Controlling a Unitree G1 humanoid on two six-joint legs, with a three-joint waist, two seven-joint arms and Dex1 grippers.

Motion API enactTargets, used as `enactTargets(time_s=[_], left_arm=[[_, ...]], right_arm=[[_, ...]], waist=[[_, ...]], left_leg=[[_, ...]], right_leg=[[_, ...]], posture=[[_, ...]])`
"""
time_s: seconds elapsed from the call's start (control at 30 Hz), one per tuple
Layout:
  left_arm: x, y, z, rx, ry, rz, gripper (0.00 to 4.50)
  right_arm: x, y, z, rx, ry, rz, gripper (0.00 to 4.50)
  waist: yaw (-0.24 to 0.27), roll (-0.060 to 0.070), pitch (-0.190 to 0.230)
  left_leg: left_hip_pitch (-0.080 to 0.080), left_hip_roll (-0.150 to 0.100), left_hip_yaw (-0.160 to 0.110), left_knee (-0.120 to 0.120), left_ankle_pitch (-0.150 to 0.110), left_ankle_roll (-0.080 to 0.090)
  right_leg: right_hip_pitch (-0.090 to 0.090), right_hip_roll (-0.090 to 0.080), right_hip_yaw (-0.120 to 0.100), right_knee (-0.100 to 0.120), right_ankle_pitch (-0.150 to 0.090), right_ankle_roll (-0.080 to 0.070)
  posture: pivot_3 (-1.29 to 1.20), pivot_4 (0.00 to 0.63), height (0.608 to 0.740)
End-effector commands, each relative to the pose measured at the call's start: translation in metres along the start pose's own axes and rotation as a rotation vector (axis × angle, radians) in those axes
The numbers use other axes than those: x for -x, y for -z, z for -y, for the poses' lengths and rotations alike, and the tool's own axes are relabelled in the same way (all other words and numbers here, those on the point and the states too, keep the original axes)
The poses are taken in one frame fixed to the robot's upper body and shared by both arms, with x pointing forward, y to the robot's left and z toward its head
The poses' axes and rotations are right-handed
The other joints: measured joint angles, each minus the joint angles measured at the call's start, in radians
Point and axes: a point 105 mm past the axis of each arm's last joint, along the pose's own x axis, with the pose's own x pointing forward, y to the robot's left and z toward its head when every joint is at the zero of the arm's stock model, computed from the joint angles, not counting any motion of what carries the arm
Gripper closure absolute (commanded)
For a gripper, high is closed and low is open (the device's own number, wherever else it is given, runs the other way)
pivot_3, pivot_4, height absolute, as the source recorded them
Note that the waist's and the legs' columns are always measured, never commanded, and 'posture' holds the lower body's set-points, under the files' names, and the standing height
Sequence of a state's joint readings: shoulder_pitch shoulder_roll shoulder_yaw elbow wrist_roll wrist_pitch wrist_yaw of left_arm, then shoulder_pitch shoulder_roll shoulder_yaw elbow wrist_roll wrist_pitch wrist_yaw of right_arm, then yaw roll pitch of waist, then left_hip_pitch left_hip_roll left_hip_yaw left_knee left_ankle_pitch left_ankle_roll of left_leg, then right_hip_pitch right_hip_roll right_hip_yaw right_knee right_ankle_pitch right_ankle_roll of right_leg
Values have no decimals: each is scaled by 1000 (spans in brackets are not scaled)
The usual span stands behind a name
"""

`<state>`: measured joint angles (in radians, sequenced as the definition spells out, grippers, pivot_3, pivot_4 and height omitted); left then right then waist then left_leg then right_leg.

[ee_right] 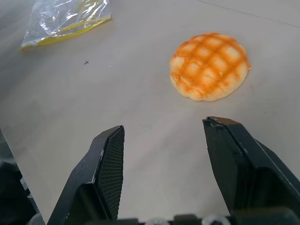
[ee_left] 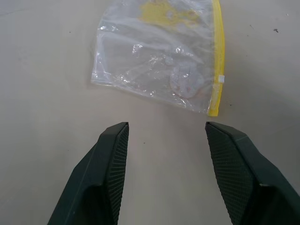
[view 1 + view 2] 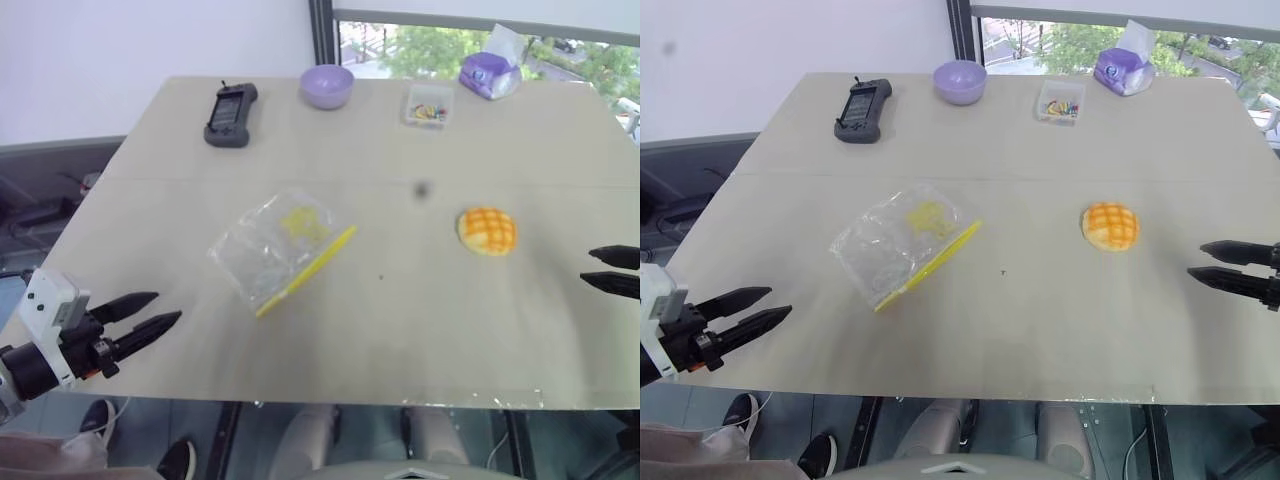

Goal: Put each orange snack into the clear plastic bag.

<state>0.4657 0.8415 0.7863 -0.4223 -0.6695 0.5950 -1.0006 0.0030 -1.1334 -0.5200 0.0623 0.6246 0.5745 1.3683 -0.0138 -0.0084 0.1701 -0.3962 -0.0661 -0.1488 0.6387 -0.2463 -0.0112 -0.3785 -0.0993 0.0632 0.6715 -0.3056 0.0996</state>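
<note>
Bun [image 3: 486, 230] seen lying on desk [image 3: 400, 320], right of centre, bag [image 3: 278, 250] laid flat left of it, well apart, left pincer [image 3: 155, 310] and right pincer [image 3: 1215, 262] both held apart, empty, near desk's side edges

The left gripper [image 3: 158, 310] had two tapered black fingers [image 2: 110, 164] with fine cross-hatched inner pads, mounted on a black wrist with a small orange detail and a white boxy housing, while the right gripper [image 3: 1214, 260] showed matching pointed black fingers [image 1: 105, 168] of faceted plastic.
</note>
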Motion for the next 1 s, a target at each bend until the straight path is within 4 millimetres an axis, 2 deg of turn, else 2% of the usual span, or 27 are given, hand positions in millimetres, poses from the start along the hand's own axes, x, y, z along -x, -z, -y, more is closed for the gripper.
enactTargets(time_s=[0.03,0.23,0.73,0.83,1.0], left_arm=[[5,-9,-3,-61,-18,-3,1757],[3,-3,-9,-115,-61,-39,1757],[-7,-8,-9,-130,-48,-10,1757],[-14,-10,-6,-179,-35,-4,1757],[-43,-14,3,-325,-39,23,1757]], right_arm=[[0,-10,-1,50,-7,32,1617],[-4,-7,0,64,-8,41,1617],[-6,-7,-1,72,-2,44,1617],[-7,-7,-1,73,-1,46,1617],[-8,-9,-2,74,-2,53,1617]], waist=[[0,0,0],[-1,0,0],[-1,0,0],[0,0,0],[0,0,0]], left_leg=[[0,0,0,0,0,0],[0,0,1,0,0,0],[0,0,0,0,0,0],[0,0,0,0,0,0],[0,0,0,0,0,0]], right_leg=[[0,0,0,0,0,0],[0,0,0,0,0,0],[0,0,0,-1,0,0],[0,0,0,-1,0,0],[0,0,0,-1,0,0]], posture=[[0,150,740],[0,150,740],[0,150,740],[0,150,740],[0,150,740]])
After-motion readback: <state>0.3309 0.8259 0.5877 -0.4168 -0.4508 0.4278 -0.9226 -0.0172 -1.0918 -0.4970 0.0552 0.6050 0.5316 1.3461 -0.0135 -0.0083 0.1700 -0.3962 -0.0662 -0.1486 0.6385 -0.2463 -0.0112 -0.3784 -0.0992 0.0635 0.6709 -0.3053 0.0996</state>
